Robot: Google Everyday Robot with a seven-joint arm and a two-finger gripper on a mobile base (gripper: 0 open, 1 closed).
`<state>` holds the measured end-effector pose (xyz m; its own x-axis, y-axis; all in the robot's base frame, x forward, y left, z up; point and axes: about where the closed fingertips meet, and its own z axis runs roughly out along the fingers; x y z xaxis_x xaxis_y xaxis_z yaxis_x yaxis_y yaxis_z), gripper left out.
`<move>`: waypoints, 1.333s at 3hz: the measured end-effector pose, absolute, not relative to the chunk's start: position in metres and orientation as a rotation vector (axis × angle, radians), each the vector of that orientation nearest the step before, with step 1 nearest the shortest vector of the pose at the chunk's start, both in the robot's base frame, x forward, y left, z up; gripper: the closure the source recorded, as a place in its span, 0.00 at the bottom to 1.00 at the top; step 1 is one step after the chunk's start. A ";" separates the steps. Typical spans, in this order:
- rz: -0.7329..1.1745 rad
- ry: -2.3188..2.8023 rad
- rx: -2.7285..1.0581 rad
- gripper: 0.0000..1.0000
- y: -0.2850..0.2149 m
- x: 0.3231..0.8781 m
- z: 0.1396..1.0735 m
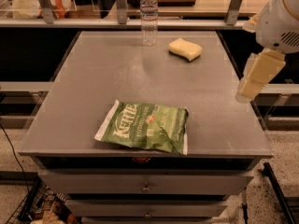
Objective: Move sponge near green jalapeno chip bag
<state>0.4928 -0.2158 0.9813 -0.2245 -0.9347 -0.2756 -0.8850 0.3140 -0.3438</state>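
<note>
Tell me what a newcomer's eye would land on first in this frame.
The green jalapeno chip bag lies flat near the front edge of the grey table and is the largest thing on it. At the back are the pale yellow sponge, right of centre, and a clear water bottle standing upright to its left. The gripper hangs by the table's right edge, apart from both.

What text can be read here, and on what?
"Kettle": on the green jalapeno chip bag; its smaller print is too blurred.
Label on the water bottle: too small to read.
The sponge and the gripper, off the table's right edge: no text.
</note>
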 end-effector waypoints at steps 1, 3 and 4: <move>-0.089 2.117 -1.571 0.00 -0.217 0.557 0.973; 0.270 2.043 -1.452 0.00 -0.194 0.673 0.920; 0.315 2.033 -1.420 0.00 -0.197 0.700 0.899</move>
<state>0.6995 -0.1966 0.8986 -0.2201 -0.7565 -0.6158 -0.9075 0.3904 -0.1551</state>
